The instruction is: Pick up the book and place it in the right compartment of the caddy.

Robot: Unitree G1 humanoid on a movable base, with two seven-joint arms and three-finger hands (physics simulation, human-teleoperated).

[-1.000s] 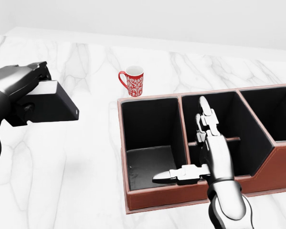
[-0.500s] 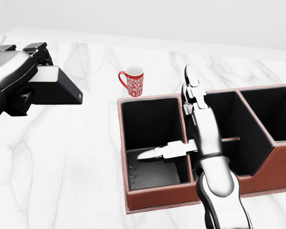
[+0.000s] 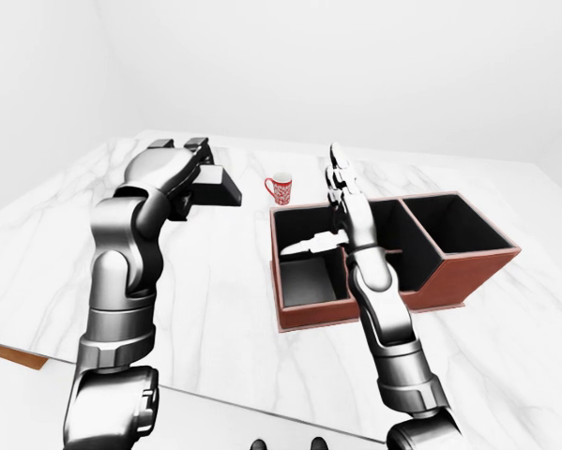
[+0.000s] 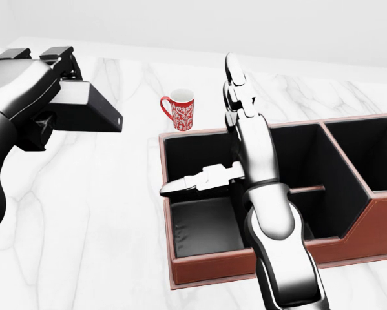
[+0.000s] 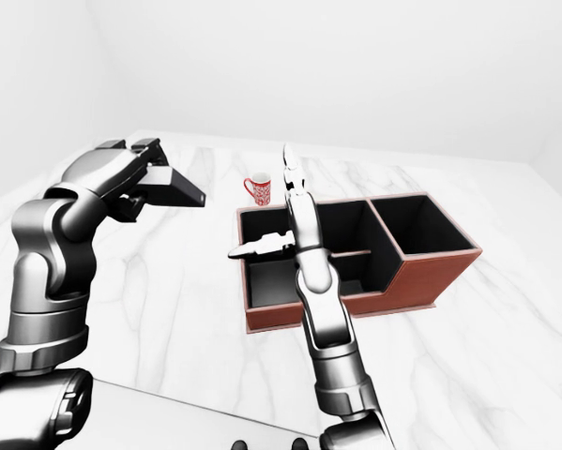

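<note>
— Where is the book?

— In my left hand (image 4: 41,84), at the upper left of the head view. My fingers are clamped round one end of the book (image 4: 86,110), a flat black slab that I hold in the air above the white marble table (image 4: 103,213). It tilts, its free end lower and pointing toward the picture's right. It touches nothing but my hand, and it is well apart from the caddy (image 4: 348,248).

— And your other hand?

— My right hand (image 4: 235,139) is spread flat and holds nothing. Two fingers (image 4: 235,81) point toward the top of the head view; the thumb (image 4: 193,183) sticks out to the left, across the caddy's left compartment. The hand hangs over the wall between the left and middle compartments. Whether it touches that wall, I cannot tell.

— The caddy itself?

— A reddish-brown box with black lining and three compartments in a row, standing on the table at the right of the head view. The right compartment (image 4: 367,152) shows only black lining. A low shelf crosses the middle one.

— Anything else on the table?

— A red patterned mug (image 4: 181,110) stands upright just above the caddy's upper-left corner in the head view, handle to the left, between my two hands.
</note>
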